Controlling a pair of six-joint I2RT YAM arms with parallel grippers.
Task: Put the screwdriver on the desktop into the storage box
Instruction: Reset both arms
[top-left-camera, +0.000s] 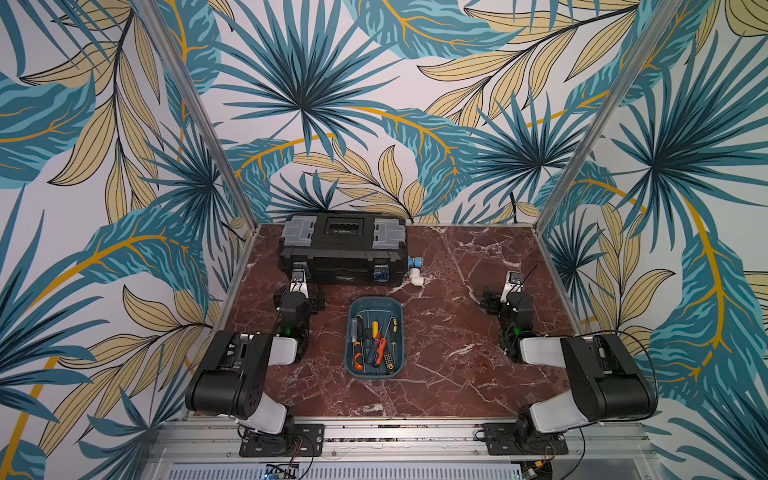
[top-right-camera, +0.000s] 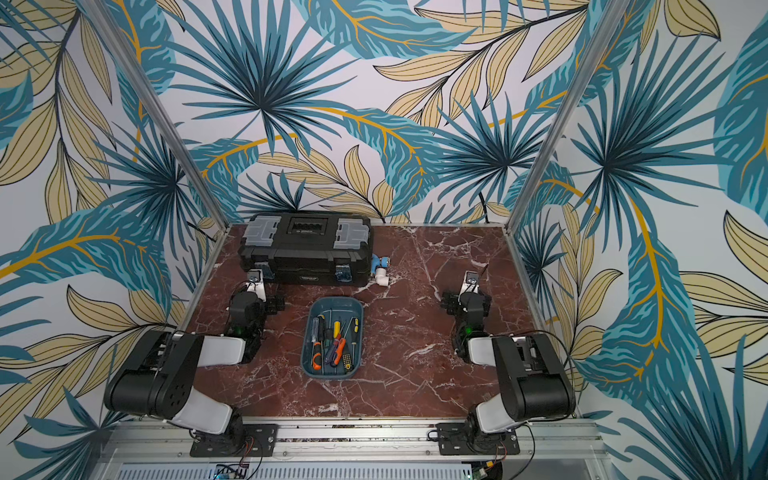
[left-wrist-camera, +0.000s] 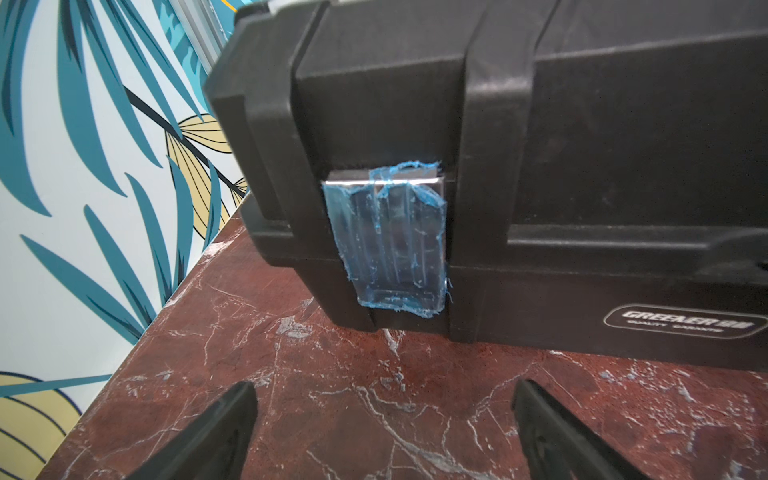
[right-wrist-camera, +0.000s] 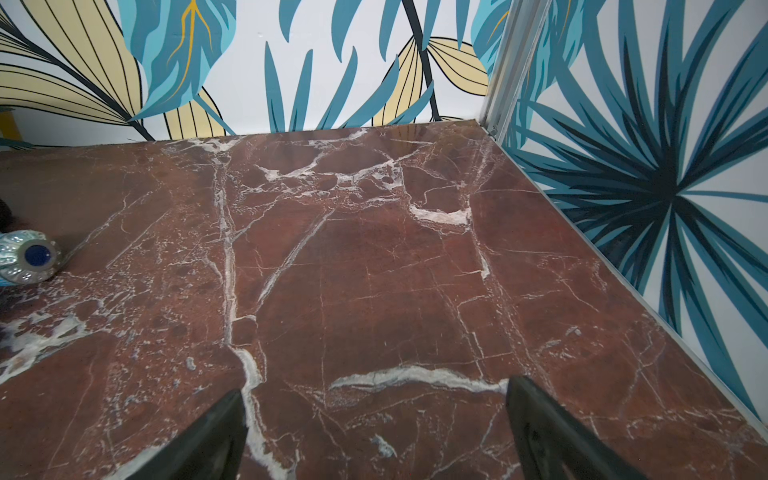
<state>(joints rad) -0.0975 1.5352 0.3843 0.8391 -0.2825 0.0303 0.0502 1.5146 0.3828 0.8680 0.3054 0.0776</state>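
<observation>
Table (top-left-camera: 457, 332), one, dark red marble pattern with white veins, metal rails at its edges. Arms, two, black and white, mounted at the near rail: left arm (top-left-camera: 232, 374), right arm (top-left-camera: 602, 374). Left claw (left-wrist-camera: 384, 386), one, released, fingers spread wide with nothing between them, low over the table just in front of the toolbox's left latch (left-wrist-camera: 386, 245) and not touching it. Toolbox (top-left-camera: 343, 253), one, black, closed, at the rear left of the table; grey lid compartments, two; front latches, two, each under torn blue film. Storage box (top-left-camera: 374, 374), one, shallow and teal, mid-table between the arms and in front of the toolbox. Screwdrivers (top-left-camera: 376, 347), at least six handles (orange, yellow, black, red and blue), all heaped inside the storage box and overlapping, so an exact count cannot be told. Pipe fitting (top-left-camera: 415, 270), one, blue and white, just beside the toolbox's right end. Right claw (right-wrist-camera: 374, 388), one, released, fingers wide apart and empty, over bare table on the right.
</observation>
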